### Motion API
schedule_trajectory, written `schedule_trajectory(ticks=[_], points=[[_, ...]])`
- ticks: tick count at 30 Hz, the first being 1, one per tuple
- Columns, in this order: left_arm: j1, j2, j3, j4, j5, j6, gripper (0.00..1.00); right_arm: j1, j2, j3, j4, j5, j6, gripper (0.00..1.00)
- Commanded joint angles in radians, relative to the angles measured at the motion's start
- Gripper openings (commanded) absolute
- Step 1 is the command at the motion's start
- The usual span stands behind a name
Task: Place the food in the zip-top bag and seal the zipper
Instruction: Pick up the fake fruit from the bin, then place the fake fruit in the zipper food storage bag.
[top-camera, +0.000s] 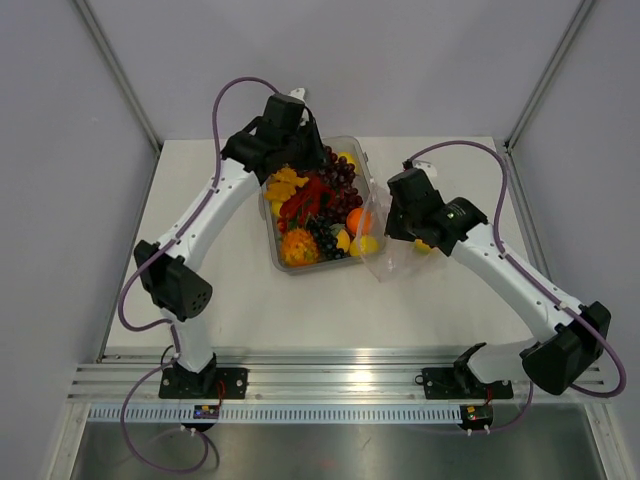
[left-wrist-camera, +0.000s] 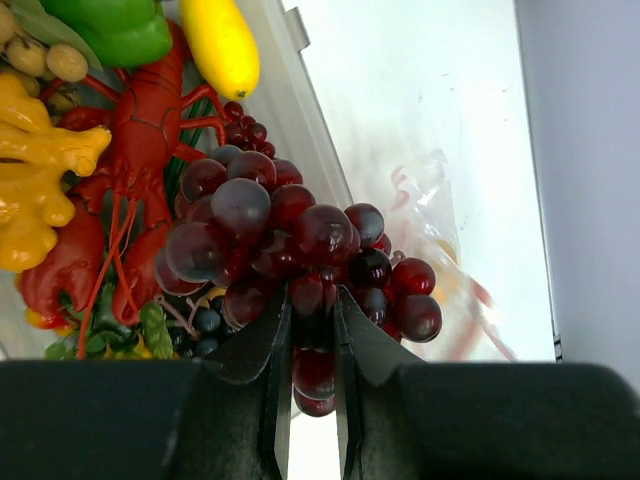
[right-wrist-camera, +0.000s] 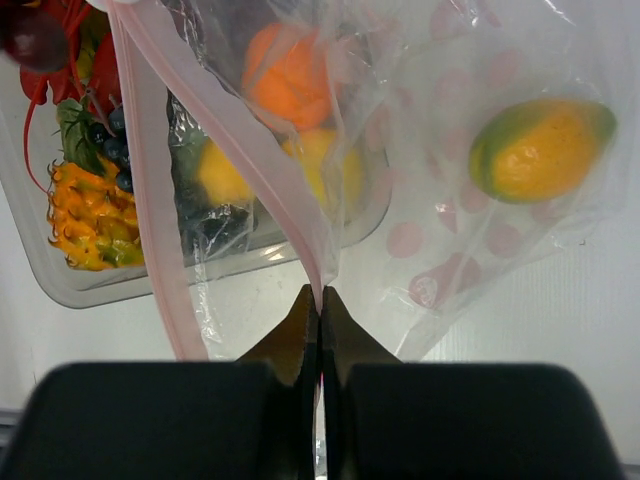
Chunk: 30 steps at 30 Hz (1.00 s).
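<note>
On your left side, the left gripper (left-wrist-camera: 312, 330) has its fingers pressed together on the grapes (left-wrist-camera: 280, 235), taking them at the lower middle of the bunch, over the far end of the tray (left-wrist-camera: 305, 120). This bunch is many small smooth balls on soft stems, so I think it is light, but it will swing and it can slip. A hold on the stem would be more sure than a hold on one round berry, so move it slowly.

The other food lies in the tray, just beside the zip-top bag (right-wrist-camera: 460, 250). The bag is thin, crinkly and floppy, and I judge it will not hold its mouth open alone. The right gripper (right-wrist-camera: 320, 305) is closed on its edge, at or just beside the pinkish zipper (right-wrist-camera: 150, 210), and holds that side up near the right wall of the tray. The strip looks the stiffest part, so it is the good place to hold. A mango (right-wrist-camera: 540, 150) seems to lie already inside. The mouth looks narrow for the wide bunch, so the grapes could catch on the lip.
</note>
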Motion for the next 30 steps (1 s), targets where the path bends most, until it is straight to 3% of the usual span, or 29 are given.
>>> schedule_trajectory(ticks=[1,11,30], points=[[-0.008,-0.119,0.004,0.0,-0.025,0.064,0.0,-0.005,0.04,0.024,0.053,0.003,0.003,0.0],[-0.086,-0.222,-0.095,-0.031,-0.011,0.116,0.0,-0.004,0.144,0.117,0.094,-0.048,-0.003,0.0],[-0.077,-0.314,-0.181,0.139,0.438,-0.029,0.0,-0.015,0.103,0.026,0.188,-0.109,0.045,0.0]])
